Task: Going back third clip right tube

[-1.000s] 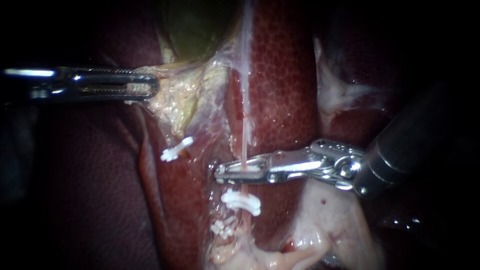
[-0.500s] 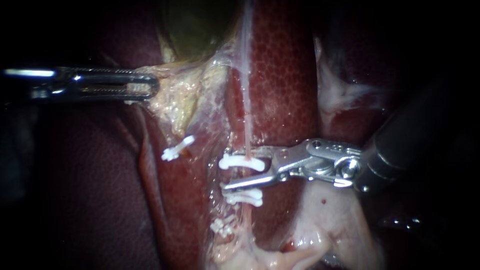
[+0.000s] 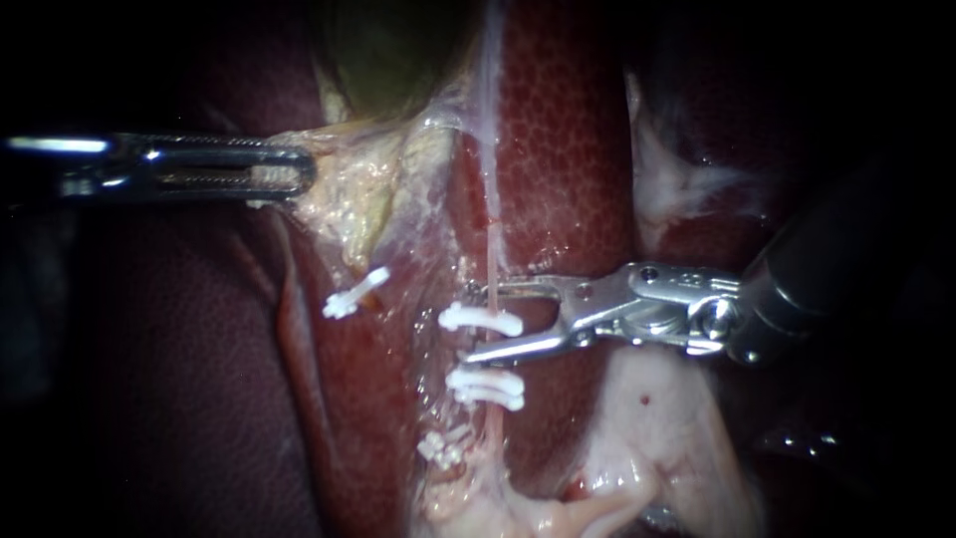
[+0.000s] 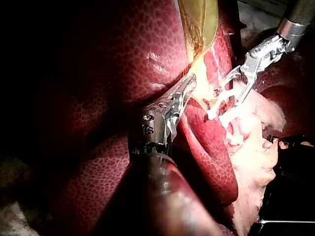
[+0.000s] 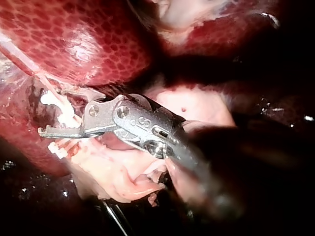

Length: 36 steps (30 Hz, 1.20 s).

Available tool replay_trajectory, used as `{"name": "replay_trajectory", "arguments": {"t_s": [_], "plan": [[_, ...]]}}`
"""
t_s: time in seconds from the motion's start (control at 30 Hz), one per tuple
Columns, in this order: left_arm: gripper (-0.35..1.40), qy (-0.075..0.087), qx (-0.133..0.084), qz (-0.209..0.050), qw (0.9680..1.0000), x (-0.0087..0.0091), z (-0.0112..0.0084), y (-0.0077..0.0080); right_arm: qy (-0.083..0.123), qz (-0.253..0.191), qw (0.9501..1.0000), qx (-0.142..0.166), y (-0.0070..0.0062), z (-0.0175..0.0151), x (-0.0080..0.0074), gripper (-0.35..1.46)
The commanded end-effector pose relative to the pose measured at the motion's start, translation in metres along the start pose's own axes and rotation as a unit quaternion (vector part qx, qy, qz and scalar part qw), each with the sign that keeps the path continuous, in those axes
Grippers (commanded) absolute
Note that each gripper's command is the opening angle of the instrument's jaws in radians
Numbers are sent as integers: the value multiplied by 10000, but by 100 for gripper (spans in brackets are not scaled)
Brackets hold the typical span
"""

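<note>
White clip point(image 3: 481, 319) across the thin right tube point(image 3: 492, 249) lies between the wide-open jaws of my right instrument point(image 3: 474, 323); my left instrument point(image 3: 271, 171) clamps yellowish tissue point(image 3: 349, 194) beside the gallbladder point(image 3: 388, 50).

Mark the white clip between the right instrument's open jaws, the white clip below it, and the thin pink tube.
Upper white plastic clip point(image 3: 481, 319): endoscope view, middle of its band.
Lower white plastic clip point(image 3: 485, 387): endoscope view, its middle.
Thin pink tube point(image 3: 494, 249): endoscope view, bare stretch above clips.
</note>
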Motion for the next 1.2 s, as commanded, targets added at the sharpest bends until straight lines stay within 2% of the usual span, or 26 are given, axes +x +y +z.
{"name": "replay_trajectory", "arguments": {"t_s": [0.03, 0.27, 0.53, 0.73, 0.9, 1.2], "plan": [[-10, 0, 2, 0, 10000, 0, 0, 0, -3, 0, 10000, 14, 0, -5, 0, 60], [-10, 0, 3, 1, 10000, 0, -1, 0, -28, -104, 9999, 119, -10, -42, 4, 60], [-8, 0, 1, 1, 10000, 0, 0, 0, -43, -516, 9983, 258, -29, -88, 43, 60], [-5, -6, -10, 8, 10000, 3, 3, 0, -32, -662, 9973, 301, -39, -102, 65, 60], [-5, -48, -62, 36, 10000, 15, 14, 0, -34, -720, 9969, 312, -44, -102, 67, 60], [-5, 147, 27, 119, 9998, 41, 48, -10, -34, -724, 9969, 297, -45, -102, 66, 60]]}}
